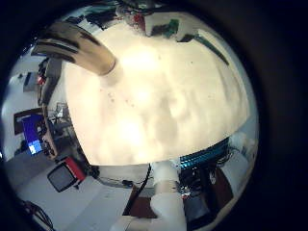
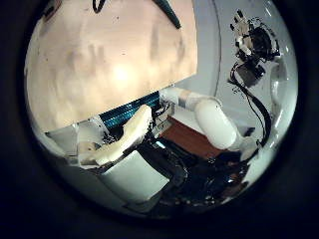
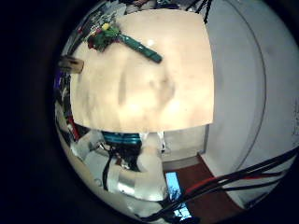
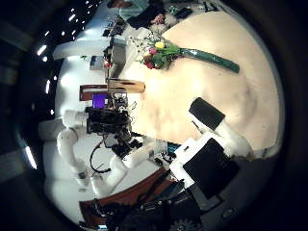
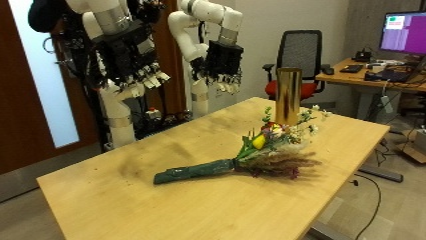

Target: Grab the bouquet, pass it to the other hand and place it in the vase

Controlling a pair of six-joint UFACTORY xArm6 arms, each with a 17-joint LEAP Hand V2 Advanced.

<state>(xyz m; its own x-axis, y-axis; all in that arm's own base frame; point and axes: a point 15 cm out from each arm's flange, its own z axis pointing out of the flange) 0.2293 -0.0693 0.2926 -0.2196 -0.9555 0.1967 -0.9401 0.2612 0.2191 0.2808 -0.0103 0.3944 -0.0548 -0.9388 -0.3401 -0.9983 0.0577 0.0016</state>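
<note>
In the outside view a bouquet (image 5: 260, 150) of mixed flowers with a dark green wrapped stem (image 5: 197, 173) lies flat on the wooden table (image 5: 120, 195). A tall gold vase (image 5: 288, 95) stands upright on the table just behind the flower heads. The bouquet also shows in the right thumb side palm view (image 4: 178, 53) with the vase (image 4: 127, 87), and in the right little finger side palm view (image 3: 121, 39).
An office chair (image 5: 302, 55) and a desk with a monitor (image 5: 400, 35) stand behind the table. A dark door (image 5: 20, 100) is beside the right arm.
</note>
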